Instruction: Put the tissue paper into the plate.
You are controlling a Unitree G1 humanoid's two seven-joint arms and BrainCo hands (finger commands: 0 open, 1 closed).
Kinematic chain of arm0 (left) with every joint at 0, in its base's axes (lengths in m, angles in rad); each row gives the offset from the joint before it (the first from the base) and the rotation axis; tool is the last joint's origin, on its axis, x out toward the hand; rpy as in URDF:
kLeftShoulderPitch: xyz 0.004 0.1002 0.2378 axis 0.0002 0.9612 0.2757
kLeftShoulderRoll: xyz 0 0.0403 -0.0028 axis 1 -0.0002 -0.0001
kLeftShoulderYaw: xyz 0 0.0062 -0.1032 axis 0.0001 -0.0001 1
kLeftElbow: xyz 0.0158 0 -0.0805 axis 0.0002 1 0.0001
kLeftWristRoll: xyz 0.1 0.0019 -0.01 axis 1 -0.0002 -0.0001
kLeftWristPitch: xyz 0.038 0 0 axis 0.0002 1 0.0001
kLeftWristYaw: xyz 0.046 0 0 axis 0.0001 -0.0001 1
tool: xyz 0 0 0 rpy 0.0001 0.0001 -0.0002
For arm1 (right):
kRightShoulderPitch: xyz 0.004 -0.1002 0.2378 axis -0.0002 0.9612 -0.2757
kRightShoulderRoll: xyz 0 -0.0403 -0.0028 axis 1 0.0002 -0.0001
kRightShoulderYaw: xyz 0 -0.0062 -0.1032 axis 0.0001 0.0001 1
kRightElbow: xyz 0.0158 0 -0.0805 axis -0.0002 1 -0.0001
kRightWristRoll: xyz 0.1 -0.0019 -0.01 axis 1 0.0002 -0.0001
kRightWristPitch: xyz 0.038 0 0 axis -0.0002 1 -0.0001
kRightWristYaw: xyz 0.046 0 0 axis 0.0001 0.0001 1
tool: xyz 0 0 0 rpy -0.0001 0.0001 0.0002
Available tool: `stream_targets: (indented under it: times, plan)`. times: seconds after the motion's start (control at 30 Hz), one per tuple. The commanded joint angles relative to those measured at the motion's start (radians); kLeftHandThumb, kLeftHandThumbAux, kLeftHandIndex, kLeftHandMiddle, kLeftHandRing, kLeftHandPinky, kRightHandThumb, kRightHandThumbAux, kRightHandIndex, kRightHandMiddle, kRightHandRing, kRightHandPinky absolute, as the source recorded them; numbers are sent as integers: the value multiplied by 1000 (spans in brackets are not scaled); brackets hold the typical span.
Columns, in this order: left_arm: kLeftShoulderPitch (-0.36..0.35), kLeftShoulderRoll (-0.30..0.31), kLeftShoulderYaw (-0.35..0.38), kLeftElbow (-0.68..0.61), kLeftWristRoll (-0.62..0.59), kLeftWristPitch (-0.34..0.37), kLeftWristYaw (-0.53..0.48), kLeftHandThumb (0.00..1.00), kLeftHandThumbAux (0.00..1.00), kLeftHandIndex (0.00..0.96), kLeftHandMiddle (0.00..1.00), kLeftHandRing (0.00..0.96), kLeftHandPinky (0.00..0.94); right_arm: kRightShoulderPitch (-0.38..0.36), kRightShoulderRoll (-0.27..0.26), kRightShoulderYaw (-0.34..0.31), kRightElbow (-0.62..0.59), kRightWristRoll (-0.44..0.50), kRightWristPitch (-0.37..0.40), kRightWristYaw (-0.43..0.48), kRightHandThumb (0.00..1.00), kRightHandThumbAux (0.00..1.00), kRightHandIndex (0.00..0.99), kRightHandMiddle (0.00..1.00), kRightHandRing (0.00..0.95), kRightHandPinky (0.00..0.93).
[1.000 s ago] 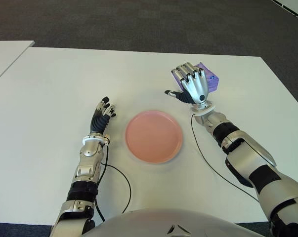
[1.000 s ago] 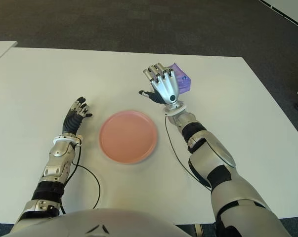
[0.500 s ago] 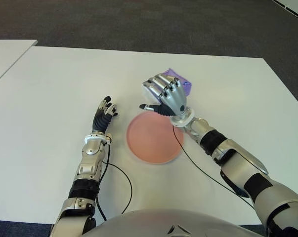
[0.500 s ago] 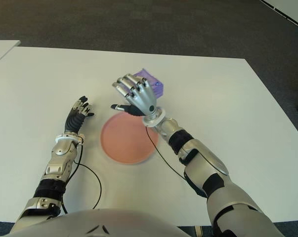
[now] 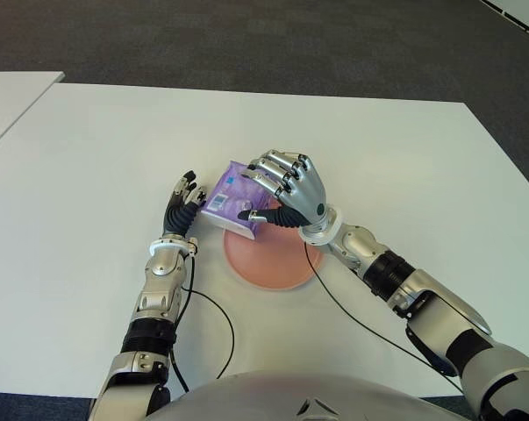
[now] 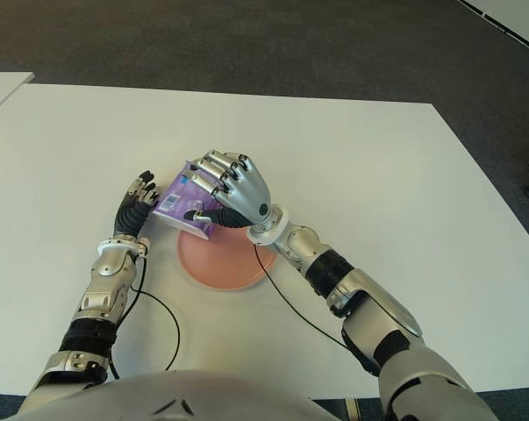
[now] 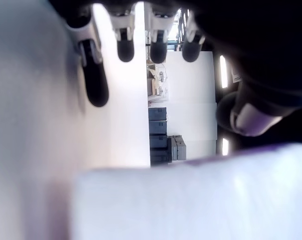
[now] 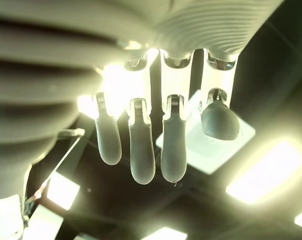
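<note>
A purple tissue pack (image 5: 229, 198) hangs tilted over the left rim of the pink plate (image 5: 277, 263). My right hand (image 5: 248, 195) grips it, fingers curled over its top and thumb pressed on its near edge. The pack's lower corner is close to the plate's rim; I cannot tell if they touch. My left hand (image 5: 185, 197) shows on the white table (image 5: 89, 158) just left of the plate, fingers extended and holding nothing. The pack's left end nearly reaches its fingertips and fills the left wrist view as a pale purple block (image 7: 191, 200).
A black cable (image 5: 220, 320) loops on the table near my left forearm, and another runs along my right forearm. A second white table (image 5: 10, 96) stands at the far left. Dark carpet lies beyond the table's far edge.
My right hand carried the tissue pack from the far right of the table leftward to the plate's left rim. The left hand has stayed put.
</note>
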Motion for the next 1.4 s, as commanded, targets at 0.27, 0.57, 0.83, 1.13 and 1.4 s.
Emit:
stream_targets:
  times: [0.27,0.57,0.83,1.13,1.4]
  plan:
    - [14,-24,21,94,-40,33,-2,0,561,50,25,0,21,73,9,-37,-117,-7,-25,163,951,659,384,507,526,776]
    - [19,-21,19,98,-40,2,-6,0,572,47,19,0,1,111,13,-36,-124,-34,-24,203,951,659,381,509,532,799]
    - [26,-5,3,89,-13,14,0,0,539,22,1,0,0,122,23,-42,-85,-60,-11,174,951,659,381,507,529,793]
    - [29,3,1,78,-21,23,-12,0,526,6,3,0,0,127,31,-48,-58,-69,3,154,951,659,383,505,523,782]
    - [30,5,4,71,-30,30,-25,0,521,0,6,0,0,129,30,-60,-32,-60,0,152,950,660,379,505,524,795]
